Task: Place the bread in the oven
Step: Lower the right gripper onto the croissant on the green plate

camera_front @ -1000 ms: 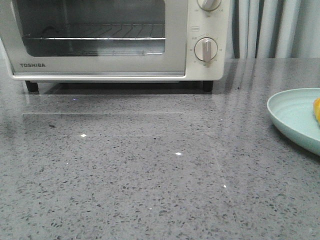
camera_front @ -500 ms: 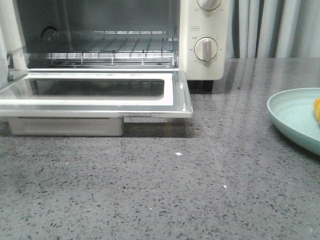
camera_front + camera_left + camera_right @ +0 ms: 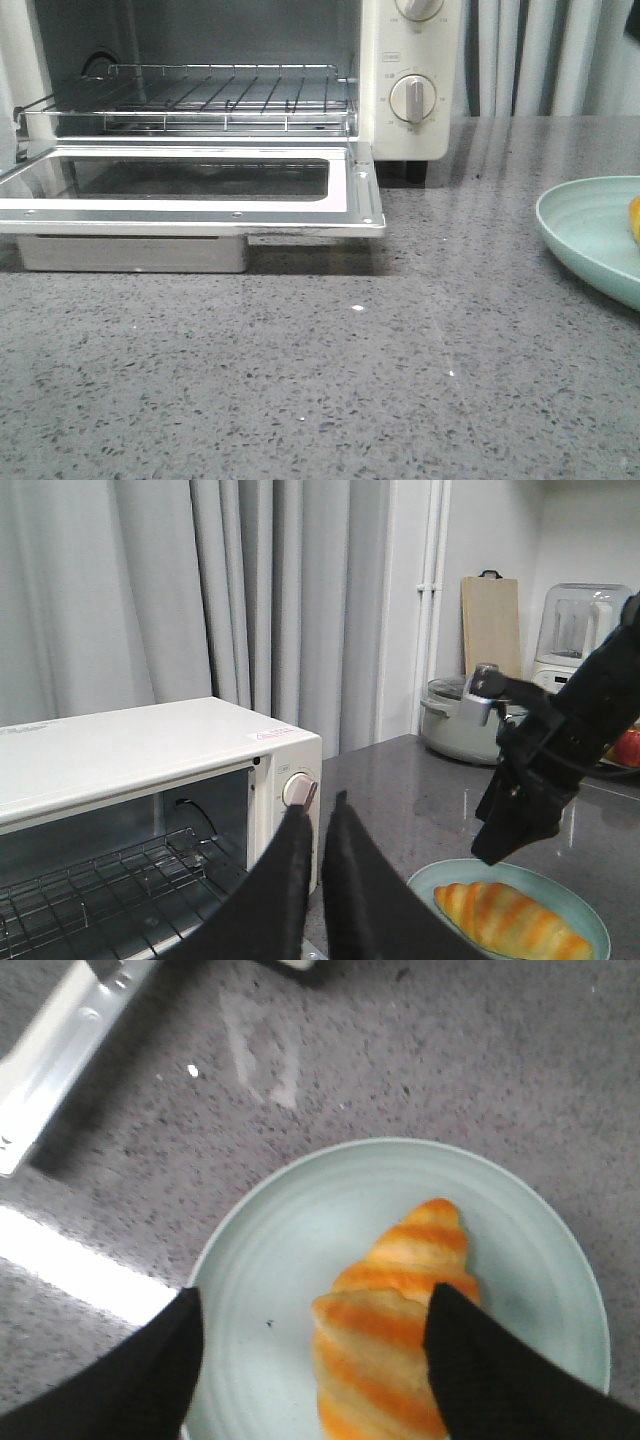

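Note:
The cream-white TOSHIBA oven (image 3: 410, 60) stands at the back left with its glass door (image 3: 200, 190) folded down flat and its wire rack (image 3: 190, 95) slid forward. It also shows in the left wrist view (image 3: 130, 745). The bread (image 3: 395, 1310), a golden croissant with orange ridges, lies on the mint-green plate (image 3: 270, 1290) at the right; only its tip (image 3: 634, 222) shows in the front view. My right gripper (image 3: 315, 1295) is open above the plate, its fingers either side of the bread. My left gripper (image 3: 318, 808) is slightly open and empty, raised beside the oven.
The oven's two knobs (image 3: 412, 98) face forward on its right panel. A grey curtain hangs behind. In the left wrist view a pot (image 3: 455, 720), a wooden board (image 3: 492, 620) and a blender (image 3: 580, 630) stand at the counter's far end.
The oven door, closed a second ago, now lies folded down. Since half a second ago the wire rack has slid forward. The plate has not moved.

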Motion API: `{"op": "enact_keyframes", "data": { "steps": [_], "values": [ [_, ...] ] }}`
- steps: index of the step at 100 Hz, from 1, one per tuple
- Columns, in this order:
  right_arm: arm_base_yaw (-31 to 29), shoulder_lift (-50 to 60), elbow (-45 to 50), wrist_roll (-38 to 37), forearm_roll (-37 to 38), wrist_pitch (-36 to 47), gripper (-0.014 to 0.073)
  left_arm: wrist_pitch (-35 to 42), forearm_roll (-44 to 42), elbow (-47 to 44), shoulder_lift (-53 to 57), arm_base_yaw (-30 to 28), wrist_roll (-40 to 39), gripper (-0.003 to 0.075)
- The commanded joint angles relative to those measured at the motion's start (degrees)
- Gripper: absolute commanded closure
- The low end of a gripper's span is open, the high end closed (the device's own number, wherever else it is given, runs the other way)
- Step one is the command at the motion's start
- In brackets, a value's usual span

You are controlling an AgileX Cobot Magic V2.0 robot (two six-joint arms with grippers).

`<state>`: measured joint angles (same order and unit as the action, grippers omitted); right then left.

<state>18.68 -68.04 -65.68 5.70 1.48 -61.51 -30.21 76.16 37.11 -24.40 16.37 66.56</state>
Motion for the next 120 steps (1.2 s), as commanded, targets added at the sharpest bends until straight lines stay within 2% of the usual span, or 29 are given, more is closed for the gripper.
{"op": "enact_keyframes", "data": {
  "steps": [1,25,57,72,92,106,120],
  "values": [
    [-0.3,-2.0,-1.8,-2.8,5.9,-0.8,0.0029,1.6,1.7,1.9,-0.4,0.2,-0.9,0.074],
    [-1.6,-6.9,-1.8,-9.3,11.7,-3.8,0.0019,1.6,1.6,1.9,-0.4,0.2,-0.9,0.074],
    [-6.4,-8.2,-1.6,-9.3,4.4,-4.3,0.0019,1.6,0.9,1.9,-0.4,0.2,-0.9,0.074],
    [-6.6,-9.6,-1.6,-9.3,0.3,-5.0,0.0019,1.6,0.7,1.9,-0.4,0.2,-0.9,0.074],
    [-6.6,-13.9,-1.6,-9.3,-0.8,-7.7,0.0025,1.6,0.7,1.9,-0.4,0.2,-0.9,0.074],
    [-6.6,-15.5,-1.4,-9.3,-0.8,-8.5,0.0095,1.6,0.7,1.9,-0.4,0.2,-0.9,0.074],
    [-6.6,-15.6,-1.4,-9.3,-0.6,-9.4,0.0258,1.6,0.7,1.9,-0.4,0.2,-0.9,0.074]
  ]
}}
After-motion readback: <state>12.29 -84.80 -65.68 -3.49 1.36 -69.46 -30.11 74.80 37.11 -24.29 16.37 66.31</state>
